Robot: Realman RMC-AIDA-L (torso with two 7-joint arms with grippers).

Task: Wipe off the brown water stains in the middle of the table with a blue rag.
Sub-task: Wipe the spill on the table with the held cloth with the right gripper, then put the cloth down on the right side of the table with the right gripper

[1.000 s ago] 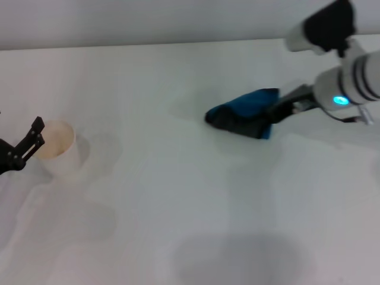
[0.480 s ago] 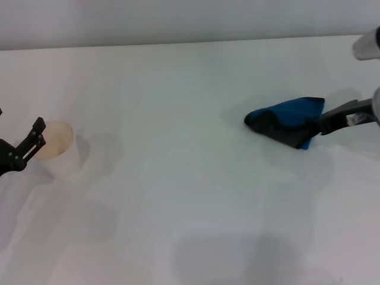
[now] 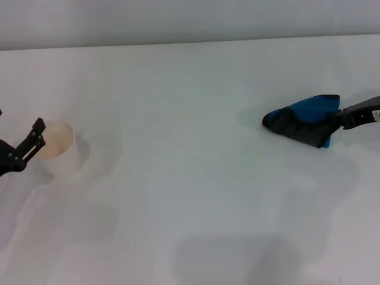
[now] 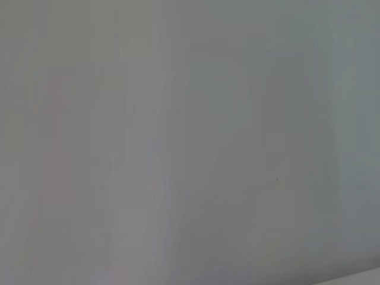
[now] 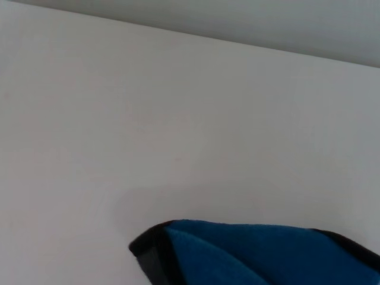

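A bright blue is shown by the blue rag [image 3: 306, 120], and its edges and folded underside are coloured black; the same blue with a black border is seen in the right wrist view [image 5: 255, 252]. The table [image 3: 190, 196] is coloured plain white, unpatterned, with faint grey shadows. At nine o'clock a white paper cup [image 3: 58, 148] with a tan-tinted inside is seen. Black is worn by the left gripper [image 3: 27, 148] and the right gripper [image 3: 344, 119].
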